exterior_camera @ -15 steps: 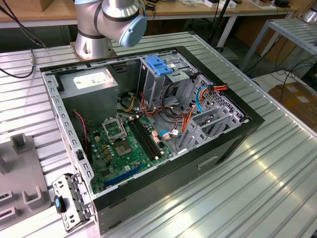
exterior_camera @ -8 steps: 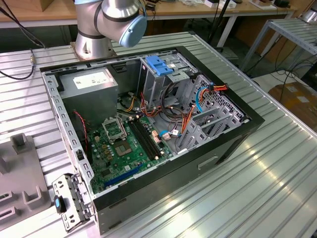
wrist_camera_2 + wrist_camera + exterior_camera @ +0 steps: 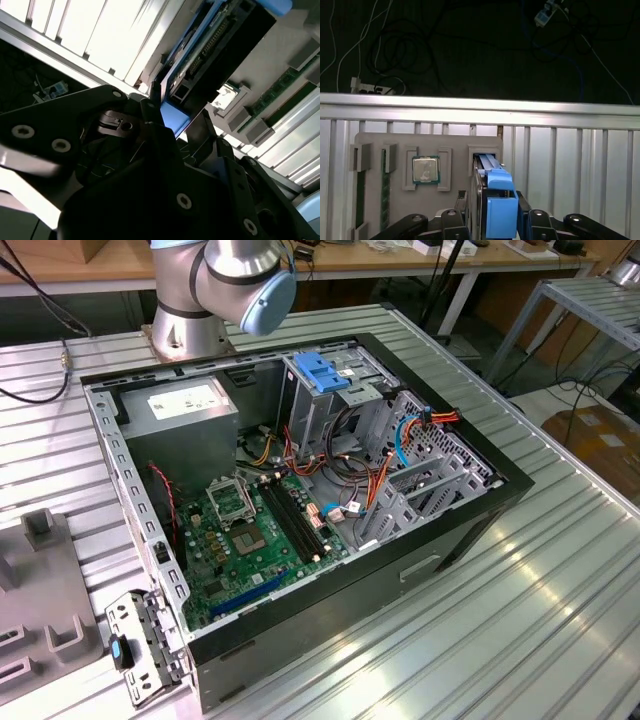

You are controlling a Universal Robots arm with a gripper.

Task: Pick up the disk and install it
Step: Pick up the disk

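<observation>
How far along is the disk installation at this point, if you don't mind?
Reaching looks done: the gripper appears closed on the disk, which stands on edge at its slot in the grey holder tray. In hand: lifting it out. Left: fitting it into the open computer case.

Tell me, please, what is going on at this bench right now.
A single robot arm is working on the disk. In the first wrist view its gripper is closed on the disk's blue carrier. The disk stands on edge at a slot in a grey parts tray, which also holds a processor chip. Whether the disk is lifted clear of the slot is unclear. In the exterior view the open computer case lies on the metal table.
</observation>
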